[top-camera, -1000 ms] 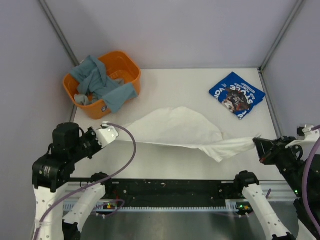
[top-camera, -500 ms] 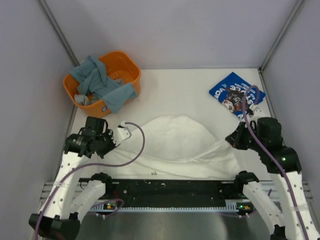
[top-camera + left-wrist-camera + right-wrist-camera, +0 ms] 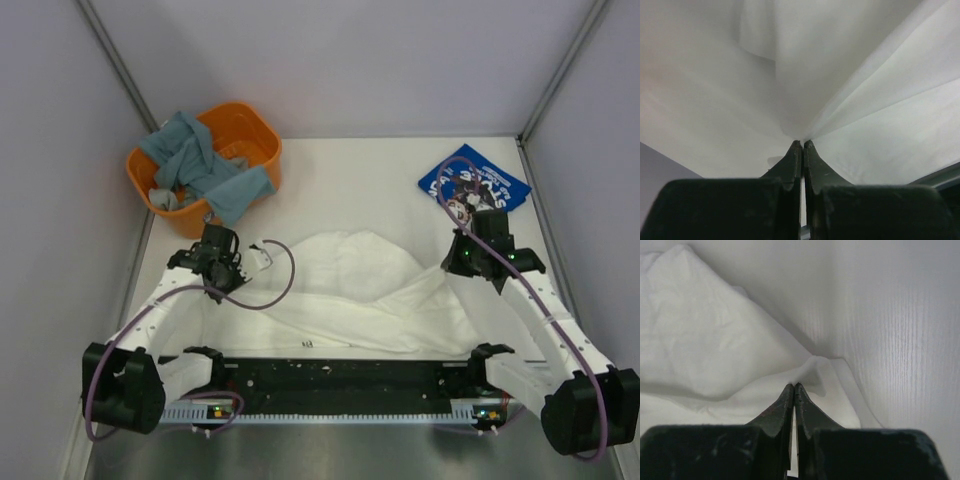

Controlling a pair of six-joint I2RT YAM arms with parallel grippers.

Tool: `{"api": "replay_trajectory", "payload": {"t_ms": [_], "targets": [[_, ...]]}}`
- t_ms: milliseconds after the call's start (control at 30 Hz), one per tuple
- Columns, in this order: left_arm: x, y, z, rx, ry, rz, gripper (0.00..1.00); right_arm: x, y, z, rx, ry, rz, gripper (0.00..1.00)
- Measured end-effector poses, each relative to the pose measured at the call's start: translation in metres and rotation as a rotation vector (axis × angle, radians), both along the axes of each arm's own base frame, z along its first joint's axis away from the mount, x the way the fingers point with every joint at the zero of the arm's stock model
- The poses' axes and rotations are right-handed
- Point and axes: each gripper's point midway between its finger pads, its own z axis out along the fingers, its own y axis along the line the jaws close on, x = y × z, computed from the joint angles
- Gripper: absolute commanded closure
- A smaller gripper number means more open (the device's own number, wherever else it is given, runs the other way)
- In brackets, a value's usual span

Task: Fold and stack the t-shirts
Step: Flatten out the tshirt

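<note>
Left claw (image 3: 802,142) and right claw (image 3: 793,385) each pinch shut on one end of the white t-shirt (image 3: 350,290), its long axis running between them, while the blue t-shirt (image 3: 472,187) lies beyond the right claw.

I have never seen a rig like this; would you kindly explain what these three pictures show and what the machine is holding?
The machine is two robot arms, a left arm and a right arm, bolted at the near edge of a table. Each ends in a two-finger gripper. The wide picture comes from a fixed camera above and behind the arms. The other two come from a small camera on each wrist, looking along its own fingers. On the table lie a rumpled white shirt, a folded blue shirt at the far right, and an orange basket at the far left with grey-blue cloth in it. The left gripper and right gripper are each shut on the white shirt, one at each side.
</note>
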Motion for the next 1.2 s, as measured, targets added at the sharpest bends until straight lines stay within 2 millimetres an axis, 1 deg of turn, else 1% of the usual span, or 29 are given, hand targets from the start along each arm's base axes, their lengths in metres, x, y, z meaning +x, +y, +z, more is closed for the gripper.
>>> {"api": "replay_trajectory", "payload": {"t_ms": [133, 400, 667, 733, 767, 800, 867, 900, 933, 967, 1000, 1033, 1067, 1100, 1133, 1167, 1200], "targets": [[0.000, 0.005, -0.016, 0.031, 0.021, 0.012, 1.00, 0.011, -0.005, -0.004, -0.029, -0.012, -0.025, 1.00], [0.002, 0.010, -0.031, 0.061, 0.035, 0.022, 1.00, 0.021, -0.014, -0.001, -0.071, -0.048, -0.063, 1.00], [0.007, 0.010, -0.031, 0.067, 0.021, 0.025, 1.00, 0.021, -0.015, 0.000, -0.079, -0.058, -0.054, 1.00], [0.012, 0.012, -0.025, 0.080, 0.000, 0.027, 1.00, 0.024, -0.015, 0.008, -0.085, -0.070, -0.044, 1.00], [0.020, 0.013, -0.016, 0.089, -0.028, 0.026, 1.00, 0.027, -0.016, 0.015, -0.087, -0.077, -0.041, 1.00], [0.032, 0.014, -0.002, 0.098, -0.071, 0.025, 1.00, 0.034, -0.017, 0.030, -0.085, -0.088, -0.041, 1.00], [0.069, 0.011, 0.043, 0.099, -0.209, 0.034, 1.00, 0.065, -0.021, 0.078, -0.063, -0.155, -0.061, 1.00], [0.096, 0.009, 0.079, 0.090, -0.314, 0.044, 1.00, 0.090, -0.027, 0.117, -0.040, -0.227, -0.084, 1.00], [0.125, 0.005, 0.124, 0.075, -0.441, 0.060, 1.00, 0.118, -0.037, 0.163, -0.016, -0.324, -0.117, 1.00], [0.151, 0.001, 0.173, 0.052, -0.580, 0.078, 1.00, 0.142, -0.050, 0.211, 0.003, -0.429, -0.154, 1.00], [0.171, -0.001, 0.217, 0.030, -0.698, 0.094, 1.00, 0.157, -0.060, 0.250, 0.014, -0.517, -0.177, 1.00], [0.188, -0.004, 0.268, -0.002, -0.838, 0.113, 1.00, 0.167, -0.072, 0.296, 0.022, -0.617, -0.207, 1.00], [0.199, -0.006, 0.326, -0.043, -0.996, 0.129, 1.00, 0.171, -0.082, 0.345, 0.026, -0.732, -0.227, 1.00], [0.200, -0.008, 0.362, -0.071, -1.094, 0.136, 1.00, 0.168, -0.086, 0.377, 0.026, -0.813, -0.236, 1.00], [0.196, -0.008, 0.398, -0.097, -1.191, 0.141, 1.00, 0.159, -0.089, 0.408, 0.023, -0.887, -0.240, 1.00], [0.190, -0.007, 0.422, -0.115, -1.253, 0.145, 1.00, 0.147, -0.088, 0.436, 0.021, -0.958, -0.239, 1.00], [0.183, -0.007, 0.445, -0.133, -1.315, 0.146, 1.00, 0.129, -0.086, 0.464, 0.014, -1.035, -0.233, 1.00]]}}
